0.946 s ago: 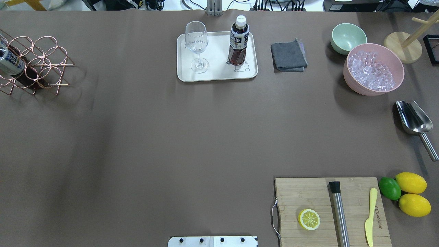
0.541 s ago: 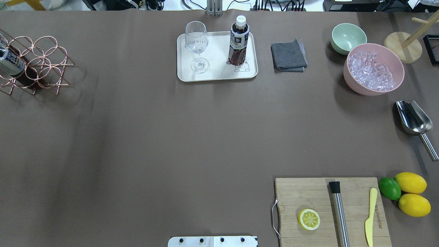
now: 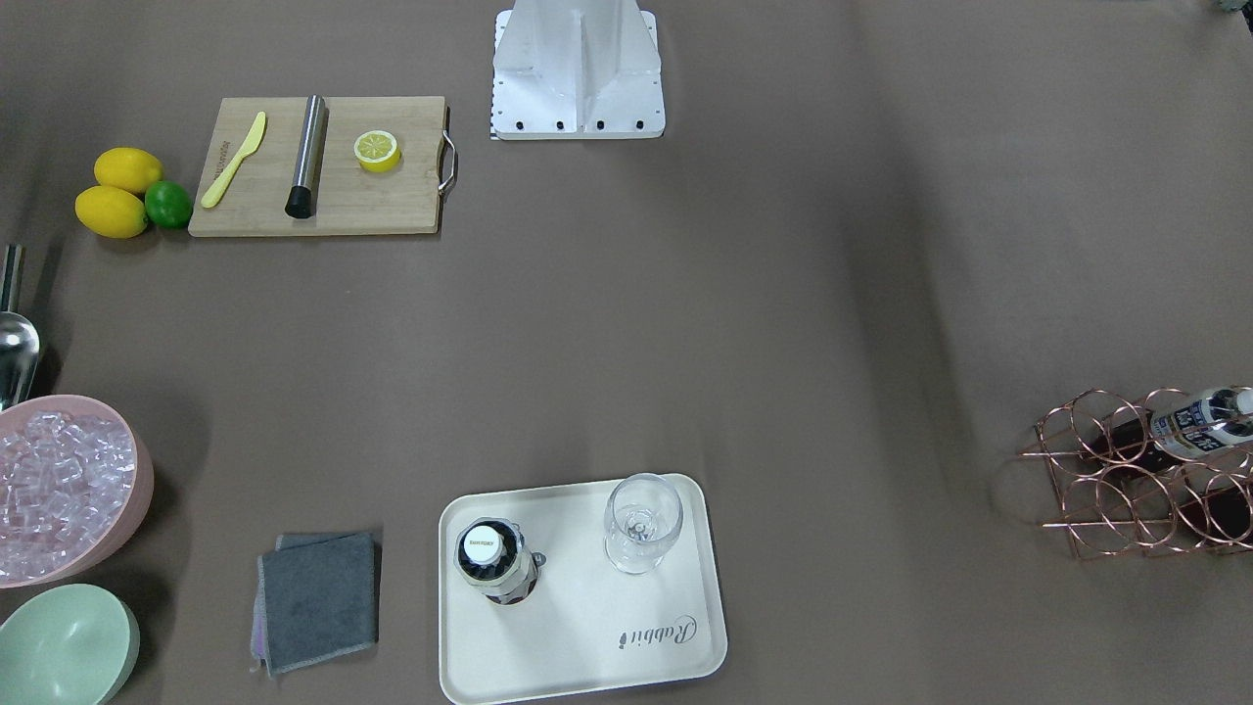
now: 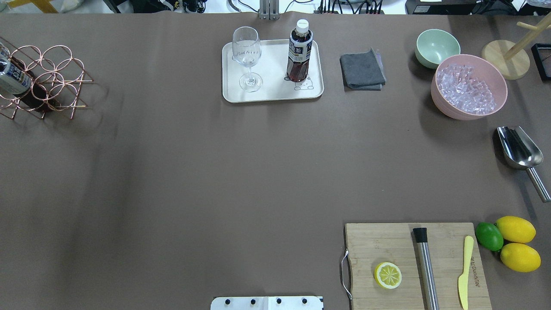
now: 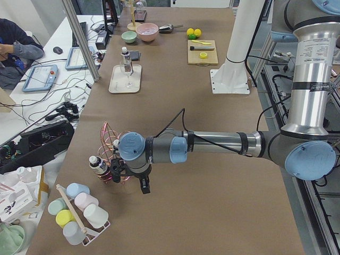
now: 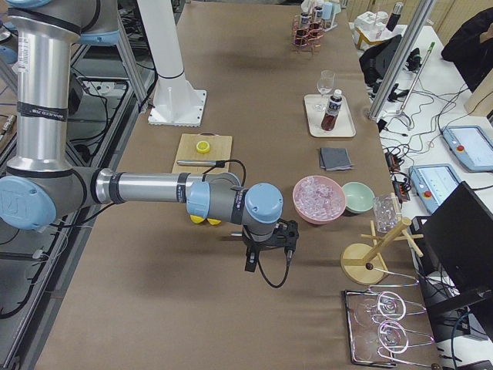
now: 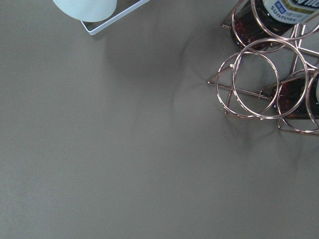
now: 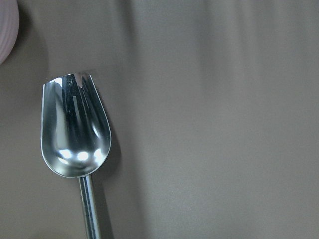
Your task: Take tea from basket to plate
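One tea bottle (image 4: 300, 54) with a white cap stands upright on the cream plate (image 4: 271, 92), also seen in the front view (image 3: 494, 563) on the plate (image 3: 587, 636). The copper wire basket (image 4: 51, 79) at the table's far left holds other tea bottles (image 4: 13, 77) lying in its rings; the left wrist view shows the basket (image 7: 259, 84) too. My left gripper (image 5: 130, 180) hangs beside the basket (image 5: 109, 141), only in the exterior left view. My right gripper (image 6: 269, 258) hangs over the table, only in the exterior right view. Both are open.
A wine glass (image 4: 246, 49) stands on the plate. A grey cloth (image 4: 362, 69), mint bowl (image 4: 437, 45), pink bowl (image 4: 447, 110) of ice and metal scoop (image 4: 518, 148) are at the right. A cutting board (image 4: 387, 241) lies near right. Pastel cups (image 5: 79, 212) sit near the left gripper.
The soft shadow on the table's left side has shifted a little. Nothing else has visibly changed.
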`<state>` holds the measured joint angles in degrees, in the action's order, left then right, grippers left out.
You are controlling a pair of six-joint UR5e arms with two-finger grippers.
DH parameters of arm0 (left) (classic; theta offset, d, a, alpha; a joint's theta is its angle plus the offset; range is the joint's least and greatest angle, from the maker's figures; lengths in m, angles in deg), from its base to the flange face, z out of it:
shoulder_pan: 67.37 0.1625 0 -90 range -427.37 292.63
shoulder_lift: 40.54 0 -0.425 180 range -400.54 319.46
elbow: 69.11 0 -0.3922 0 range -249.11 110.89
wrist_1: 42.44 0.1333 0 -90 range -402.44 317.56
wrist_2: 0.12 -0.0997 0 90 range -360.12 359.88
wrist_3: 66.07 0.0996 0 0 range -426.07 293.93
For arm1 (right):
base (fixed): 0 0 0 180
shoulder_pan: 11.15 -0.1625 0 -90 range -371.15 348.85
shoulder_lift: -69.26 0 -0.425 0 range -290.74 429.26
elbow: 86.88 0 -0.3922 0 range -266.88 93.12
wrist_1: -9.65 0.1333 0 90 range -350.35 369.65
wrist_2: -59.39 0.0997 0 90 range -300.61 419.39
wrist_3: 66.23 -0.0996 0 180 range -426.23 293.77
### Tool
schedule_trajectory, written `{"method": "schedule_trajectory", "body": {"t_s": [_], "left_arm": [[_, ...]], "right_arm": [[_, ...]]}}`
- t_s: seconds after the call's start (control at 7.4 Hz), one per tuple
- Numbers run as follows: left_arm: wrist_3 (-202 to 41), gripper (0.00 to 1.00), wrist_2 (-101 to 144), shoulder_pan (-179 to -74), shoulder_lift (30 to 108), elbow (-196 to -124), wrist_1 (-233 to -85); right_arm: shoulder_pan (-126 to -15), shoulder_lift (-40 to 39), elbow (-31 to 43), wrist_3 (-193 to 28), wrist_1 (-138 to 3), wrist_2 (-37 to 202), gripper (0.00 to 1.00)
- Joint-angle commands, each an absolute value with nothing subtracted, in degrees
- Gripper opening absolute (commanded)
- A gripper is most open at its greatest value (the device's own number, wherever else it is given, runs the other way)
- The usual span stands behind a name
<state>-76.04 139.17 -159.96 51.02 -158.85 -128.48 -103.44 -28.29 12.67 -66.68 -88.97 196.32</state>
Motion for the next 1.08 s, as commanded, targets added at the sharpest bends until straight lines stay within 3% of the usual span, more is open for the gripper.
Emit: {"method": "schedule_trajectory", "body": {"t_s": [0.0,0.95], "left_arm": [[-75.6,0.97,138.7,-159.9,50.7,-159.3,-129.5],[-76.1,0.97,138.7,-159.9,50.5,-158.9,-131.0]], "right_arm": [[-103.4,-28.3,12.4,-66.8,-89.0,196.2,1.00],[-103.4,-28.6,12.6,-66.8,-89.0,196.3,1.00]]}}
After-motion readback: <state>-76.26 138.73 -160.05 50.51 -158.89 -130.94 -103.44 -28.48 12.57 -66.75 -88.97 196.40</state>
